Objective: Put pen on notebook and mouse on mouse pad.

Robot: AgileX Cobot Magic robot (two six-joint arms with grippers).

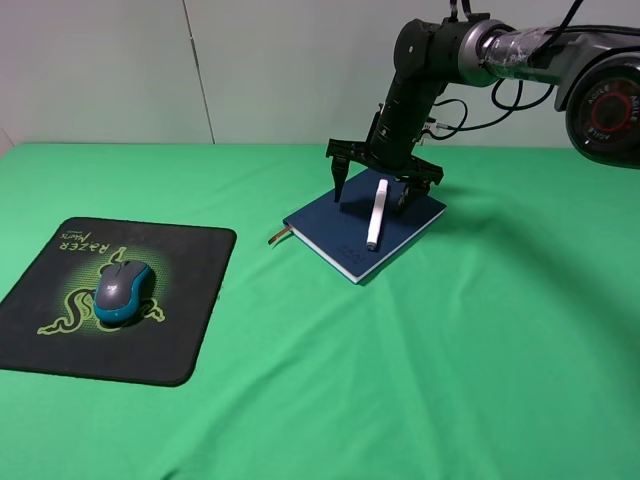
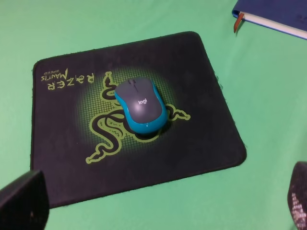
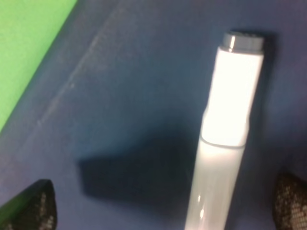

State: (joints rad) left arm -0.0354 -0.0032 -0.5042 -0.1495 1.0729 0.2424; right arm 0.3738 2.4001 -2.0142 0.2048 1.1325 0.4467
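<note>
Pen (image 1: pixel 377 214) — a smooth white tube — lies on the matte navy notebook (image 1: pixel 340 232). Right gripper (image 1: pixel 384 182) hangs spread wide, empty. Rounded teal mouse (image 2: pixel 140 105) sits on the black pad (image 2: pixel 201 143); left gripper (image 2: pixel 158 211) also wide — empty.

Robot lab setup: green cloth table (image 1: pixel 420 380), plain white wall (image 1: pixel 100 70) behind.

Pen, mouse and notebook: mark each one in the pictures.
pen (image 1: pixel 377 214), exterior high view, middle of its white barrel.
mouse (image 2: pixel 140 105), left wrist view, grey top near the logo.
notebook (image 1: pixel 330 229), exterior high view, bare blue cover left of the pen.
</note>
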